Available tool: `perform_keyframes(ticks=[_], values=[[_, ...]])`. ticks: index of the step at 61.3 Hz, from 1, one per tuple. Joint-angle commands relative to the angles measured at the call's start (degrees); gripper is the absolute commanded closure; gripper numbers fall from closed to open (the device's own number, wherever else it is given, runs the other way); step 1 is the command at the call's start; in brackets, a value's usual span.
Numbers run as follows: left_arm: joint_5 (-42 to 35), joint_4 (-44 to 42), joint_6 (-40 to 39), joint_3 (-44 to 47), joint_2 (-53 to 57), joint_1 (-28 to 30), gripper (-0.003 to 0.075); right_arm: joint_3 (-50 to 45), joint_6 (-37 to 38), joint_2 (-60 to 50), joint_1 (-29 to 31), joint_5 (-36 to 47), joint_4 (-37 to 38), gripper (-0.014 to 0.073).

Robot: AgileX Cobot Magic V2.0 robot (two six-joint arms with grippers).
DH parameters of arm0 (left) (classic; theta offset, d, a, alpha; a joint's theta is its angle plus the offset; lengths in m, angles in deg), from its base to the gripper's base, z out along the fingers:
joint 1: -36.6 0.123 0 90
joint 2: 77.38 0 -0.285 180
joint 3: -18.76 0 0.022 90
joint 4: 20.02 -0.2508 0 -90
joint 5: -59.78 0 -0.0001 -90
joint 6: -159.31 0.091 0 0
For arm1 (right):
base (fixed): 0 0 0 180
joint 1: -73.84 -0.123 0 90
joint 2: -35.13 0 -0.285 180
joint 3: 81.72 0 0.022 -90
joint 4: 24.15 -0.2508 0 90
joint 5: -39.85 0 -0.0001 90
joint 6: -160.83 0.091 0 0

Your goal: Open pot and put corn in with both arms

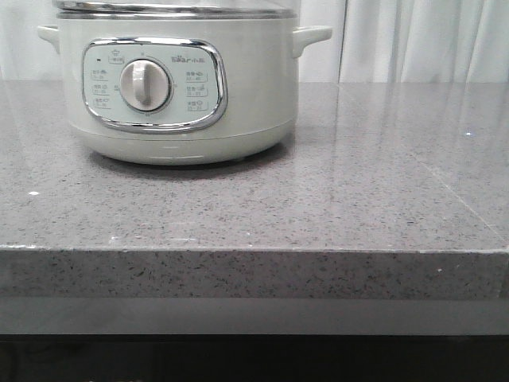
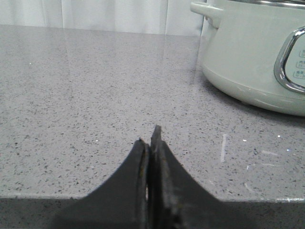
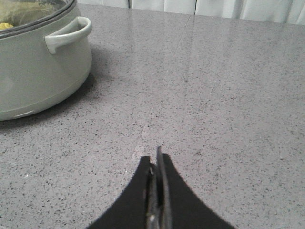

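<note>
The pot [image 1: 238, 95] is a pale grey-green cooker with a chrome-framed panel and a white dial [image 1: 145, 85]. It stands at the back left of the counter with its steel-rimmed lid [image 1: 175, 8] on. My left gripper [image 2: 150, 136] is shut and empty, low over the counter near its front edge, apart from the pot [image 2: 248, 62]. My right gripper [image 3: 156, 157] is shut and empty over bare counter, apart from the pot [image 3: 38, 71]. A yellow patch [image 3: 4, 25] shows through the glass lid [image 3: 28, 12]; I cannot tell if it is the corn. Neither gripper shows in the front view.
The grey speckled stone counter [image 1: 358, 175] stretches to the right of the pot and ends in a thick front edge [image 1: 254, 274]. White curtains [image 1: 421, 40] hang behind it. The pot's side handle [image 3: 69, 33] sticks out toward my right gripper's side.
</note>
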Motion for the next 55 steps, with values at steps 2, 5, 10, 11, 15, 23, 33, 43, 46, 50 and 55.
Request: perform_keyframes(ticks=[2,5,10,11,15,23,33,43,46,50,55], values=[[-5.00,0.36,-0.04,0.70,0.92,-0.28,0.0741,1.12,-0.33,0.02,-0.68,5.19,0.15,0.0661],[-5.00,0.36,-0.04,0.70,0.92,-0.28,0.0741,0.48,-0.33,-0.36,-0.73,6.23,0.15,0.0661],[-5.00,0.36,-0.04,0.70,0.92,-0.28,0.0741,-1.94,-0.33,-2.48,0.10,9.07,0.19,0.0661],[-5.00,0.36,-0.04,0.70,0.92,-0.28,0.0741,-2.82,-0.33,-3.23,0.57,9.58,0.19,0.0661],[-5.00,0.36,-0.04,0.70,0.92,-0.28,0.0741,-5.52,-0.33,-5.59,2.25,11.72,0.19,0.0661],[-5.00,0.36,-0.04,0.70,0.92,-0.28,0.0741,-14.52,-0.33,-15.10,7.03,13.47,0.60,0.0661],[-5.00,0.36,-0.04,0.70,0.92,-0.28,0.0741,-23.96,-0.33,-27.36,10.61,13.28,0.60,0.0661],[-5.00,0.36,-0.04,0.70,0.92,-0.28,0.0741,-27.92,-0.33,-32.24,11.26,11.36,0.60,0.0661],[-5.00,0.36,-0.04,0.70,0.92,-0.28,0.0741,-27.90,-0.33,-32.09,11.26,10.30,0.60,0.0661],[-5.00,0.36,-0.04,0.70,0.92,-0.28,0.0741,-27.90,-0.33,-32.09,11.26,10.06,0.55,0.0661],[-5.00,0.36,-0.04,0.70,0.92,-0.28,0.0741,-27.90,-0.33,-32.09,11.26,10.16,0.50,0.0661]])
